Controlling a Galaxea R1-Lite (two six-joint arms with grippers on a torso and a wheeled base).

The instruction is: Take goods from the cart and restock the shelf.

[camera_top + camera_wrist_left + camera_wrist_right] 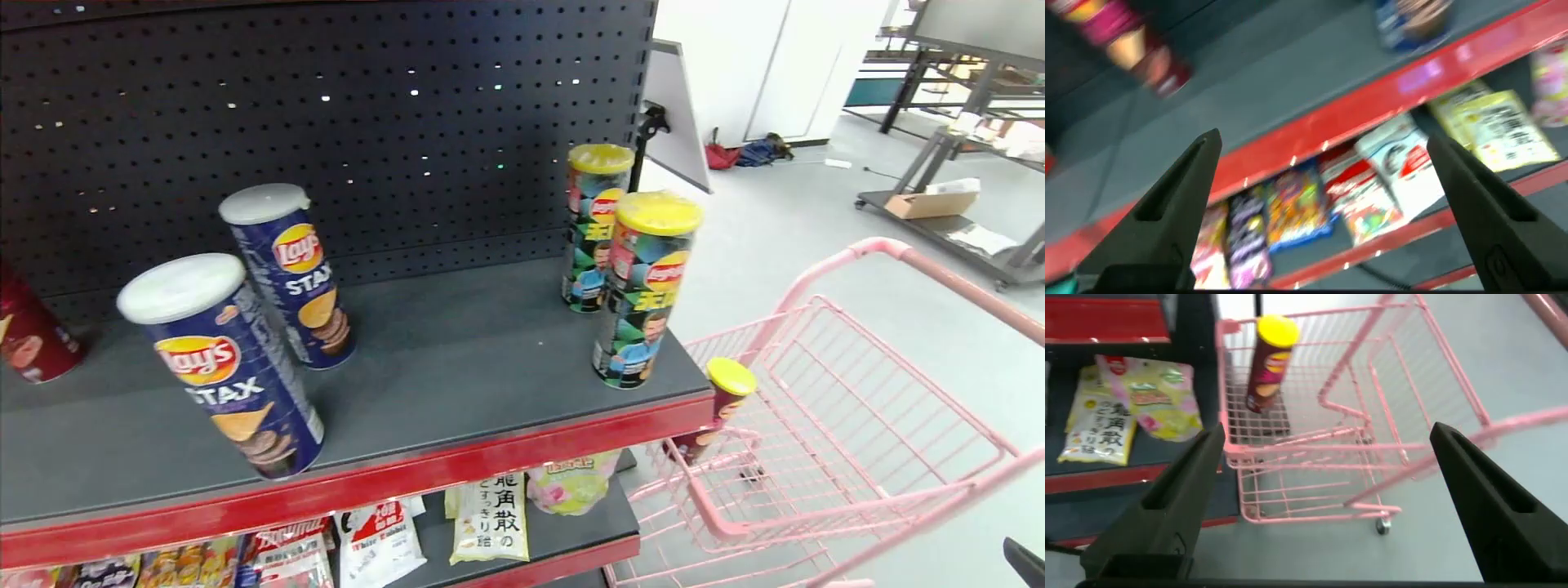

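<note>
The thing to move is the maroon cylindrical chip can with the yellow plastic lid (718, 408) (1267, 367). It stands on end in the pink wire shopping cart (898, 253) (1315, 445), in the corner nearest the shelf.

The right gripper (1325, 429) hangs above and short of the cart with its 2 fingers spread wide and nothing between them. The left gripper (1321, 139) is also spread and empty, facing the red front edge of the shelf.

- **How it will handle:** I judge the can to be a light paperboard tube. It is stiff enough to hold its shape, but a hard squeeze would dent it and break the chips inside.
- **Risks:** Its glossy skin looks slippery, and being tall and narrow it will tip at a nudge.
- **Where to hold:** Take it across the body around mid-height, below the lid, since the lid could pop off under load.
- **Approach:** Come in through the cart's open top, because the wire walls stand close beside the can.

The dark grey shelf deck (457, 359) has bare room between the 2 blue white-lidded cans (233, 367) and the 2 yellow-lidded printed cans (649, 294).
</note>
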